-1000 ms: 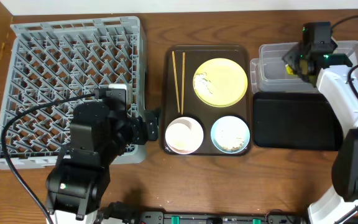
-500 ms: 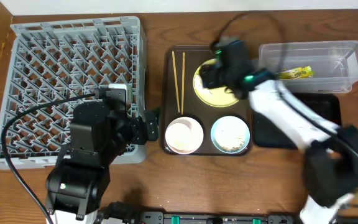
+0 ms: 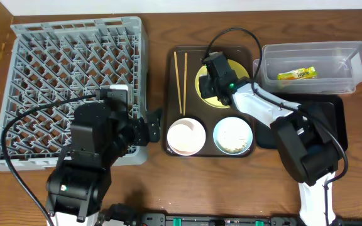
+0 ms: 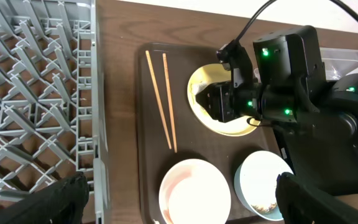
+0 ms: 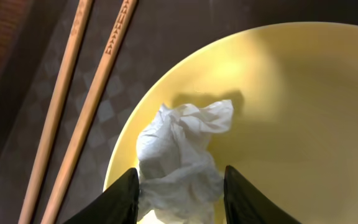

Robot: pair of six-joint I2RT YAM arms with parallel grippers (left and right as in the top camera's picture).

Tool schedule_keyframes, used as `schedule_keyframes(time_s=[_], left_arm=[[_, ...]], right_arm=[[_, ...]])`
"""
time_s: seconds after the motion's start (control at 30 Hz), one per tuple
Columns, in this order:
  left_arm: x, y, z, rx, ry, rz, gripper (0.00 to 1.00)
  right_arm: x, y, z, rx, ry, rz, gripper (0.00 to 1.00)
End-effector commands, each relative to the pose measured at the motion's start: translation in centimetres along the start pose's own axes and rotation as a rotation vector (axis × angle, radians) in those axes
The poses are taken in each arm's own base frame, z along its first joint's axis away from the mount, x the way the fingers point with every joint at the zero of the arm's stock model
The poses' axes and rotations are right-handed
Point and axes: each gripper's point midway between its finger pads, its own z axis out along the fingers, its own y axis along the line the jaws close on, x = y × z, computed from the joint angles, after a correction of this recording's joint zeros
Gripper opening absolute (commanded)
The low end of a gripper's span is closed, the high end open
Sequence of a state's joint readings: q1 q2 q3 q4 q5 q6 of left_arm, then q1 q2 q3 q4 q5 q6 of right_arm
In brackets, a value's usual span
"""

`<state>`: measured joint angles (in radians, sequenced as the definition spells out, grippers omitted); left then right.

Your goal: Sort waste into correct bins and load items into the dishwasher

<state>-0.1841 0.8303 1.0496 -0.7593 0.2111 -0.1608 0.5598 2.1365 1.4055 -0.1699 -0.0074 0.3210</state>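
Wooden table point(image 3: 168, 188): a paper scrap point(image 5: 179, 155) lies at the left edge of the yellow plate point(image 5: 291, 112), with the jaws of the right gripper point(image 5: 180, 173) spread either side of it. Chopsticks point(image 5: 79, 106) lie alongside on the brown tray point(image 3: 175, 94). Near the rack point(image 3: 55, 63), the left gripper point(image 4: 180, 186) hangs with jaws wide apart.

Right gripper point(image 4: 208, 103) over yellow plate point(image 4: 205, 73), chopsticks point(image 4: 161, 102) beside, rack point(image 4: 36, 93) left

You have one large square grey plastic dish rack point(image 3: 74, 63) at the left edge of the worktop. At the middle there is one dark brown serving tray point(image 3: 191, 94), and with it:

- two thin wooden chopsticks point(image 3: 181, 81)
- one round yellow plate point(image 5: 291, 93)
- one white bowl point(image 3: 186, 137)
- one light blue bowl point(image 3: 233, 135)
- one crumpled white paper scrap point(image 5: 179, 155)
- one pile of pale rice-like grains point(image 4: 263, 206)

Toward the right edge, count:

- one clear plastic rectangular tub point(image 3: 313, 45)
- one shallow black rectangular tray point(image 3: 335, 110)
- one green-yellow-orange snack wrapper point(image 3: 296, 75)
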Motion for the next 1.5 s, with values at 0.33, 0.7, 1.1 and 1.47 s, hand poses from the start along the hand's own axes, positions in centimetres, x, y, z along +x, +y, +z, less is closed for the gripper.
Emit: schedule_keyframes(time_s=[0.33,0.7,1.1,1.47], left_arm=[[-0.6,-0.3,-0.5,0.011,-0.018,-0.005,0.96],[-0.7,-0.3,-0.5,0.011,-0.019,-0.005,0.96],[-0.7,-0.3,-0.5,0.011,-0.019,-0.005,0.96],[-0.7,-0.3,-0.5,0.011,-0.019,-0.005,0.96]], right_arm=[[-6.4,-2.3,-7.9,-0.006,-0.136,0.227,0.01],[-6.1,-18.5,-14.7,0.444,-0.228,0.664,0.07],[-5.8,-5.8,-21.7,-0.04,-0.076,0.224,0.52],[10.2,6.0,-18.8,-0.087,0.482,-0.096,0.41]])
